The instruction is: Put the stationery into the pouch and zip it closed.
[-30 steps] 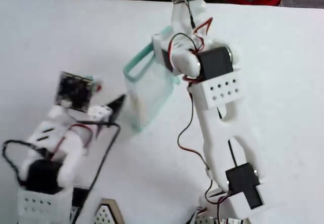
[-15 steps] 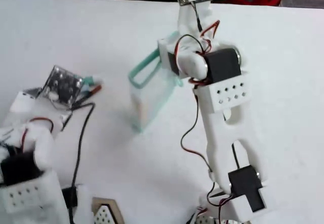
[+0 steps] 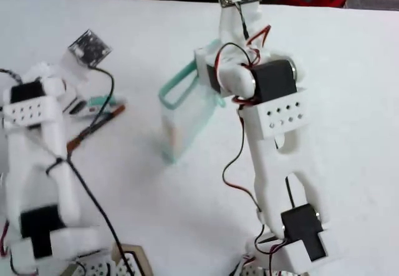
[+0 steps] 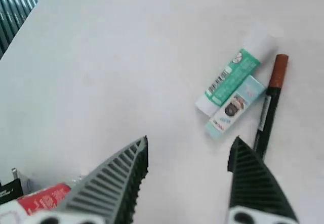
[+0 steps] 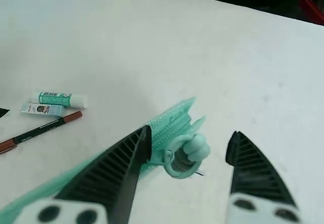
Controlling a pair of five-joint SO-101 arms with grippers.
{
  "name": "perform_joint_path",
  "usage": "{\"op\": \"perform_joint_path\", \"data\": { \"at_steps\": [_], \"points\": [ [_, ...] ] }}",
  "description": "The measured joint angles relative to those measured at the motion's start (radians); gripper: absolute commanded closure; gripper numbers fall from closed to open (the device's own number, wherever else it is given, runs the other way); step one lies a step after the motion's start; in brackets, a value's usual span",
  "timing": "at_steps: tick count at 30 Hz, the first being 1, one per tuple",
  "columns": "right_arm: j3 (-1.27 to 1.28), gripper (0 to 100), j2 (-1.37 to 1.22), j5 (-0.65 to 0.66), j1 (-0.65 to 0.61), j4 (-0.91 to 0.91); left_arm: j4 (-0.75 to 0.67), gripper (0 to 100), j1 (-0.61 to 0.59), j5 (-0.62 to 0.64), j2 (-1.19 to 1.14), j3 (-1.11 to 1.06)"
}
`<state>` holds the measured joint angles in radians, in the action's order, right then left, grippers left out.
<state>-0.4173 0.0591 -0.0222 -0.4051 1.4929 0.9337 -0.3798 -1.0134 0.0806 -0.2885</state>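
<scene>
The left end effector [image 4: 190,142] hangs over the bench [image 4: 101,57] with its fingers apart and nothing between them. Just beyond its fingertips lie three pieces of stationery in a tight bunch: a brown-capped pen [image 4: 268,107], a small teal block [image 4: 234,110] against it, and a green-and-white glue stick [image 4: 230,80] touching the block on its other side. The step in hand looks like a later pick. Because the pieces touch, a careless closing could catch two or push the bunch away. It would be better to choose an outer piece, the pen or the glue stick, turn the fingers across its narrow width, come straight down, and close only once both pads flank that piece alone.

Farther off, well apart from the bunch, the teal pouch [image 3: 187,117] stands on its edge. At its far end the right end effector [image 5: 191,132] sits with fingers spread either side of the zip pull [image 5: 187,155], gripping nothing. Whether the mouth is open enough I cannot tell, so check that before carrying anything over.
</scene>
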Motion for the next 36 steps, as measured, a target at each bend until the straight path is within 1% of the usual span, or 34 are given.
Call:
{"op": "perform_joint_path", "data": {
  "at_steps": [2, 4, 9, 13, 17, 22, 24, 29, 34, 36],
  "points": [
    [0.000, 75.9, 0.000, 0.000, 0.000, 0.000, -0.020, 82, 0.012, 0.000, -0.117, 0.051],
    [0.000, 75.9, 0.000, 0.000, 0.000, 0.000, -0.029, 83, 0.025, 0.000, -0.216, 0.104],
    [0.000, 75.9, 0.000, 0.000, 0.000, 0.000, -0.037, 82, 0.044, 0.000, -0.408, 0.235],
    [0.000, 75.9, 0.000, 0.000, 0.000, 0.000, -0.037, 80, 0.064, 0.000, -0.512, 0.310],
    [0.000, 75.9, 0.000, 0.000, 0.000, 0.000, -0.037, 76, 0.066, -0.005, -0.552, 0.354],
    [0.031, 75.9, 0.002, 0.000, 0.000, 0.000, -0.110, 76, 0.066, -0.006, -0.580, 0.381],
    [0.034, 75.9, 0.002, 0.000, 0.000, -0.002, -0.115, 76, 0.075, -0.008, -0.589, 0.384],
    [0.034, 75.9, 0.002, 0.000, 0.000, -0.002, -0.041, 76, 0.104, -0.124, -0.609, 0.381],
    [0.034, 75.9, 0.002, 0.000, 0.000, -0.002, -0.012, 76, 0.115, -0.152, -0.634, 0.381],
    [0.034, 75.9, 0.002, 0.000, 0.000, -0.002, -0.015, 76, 0.117, -0.187, -0.638, 0.379]
  ]
}}
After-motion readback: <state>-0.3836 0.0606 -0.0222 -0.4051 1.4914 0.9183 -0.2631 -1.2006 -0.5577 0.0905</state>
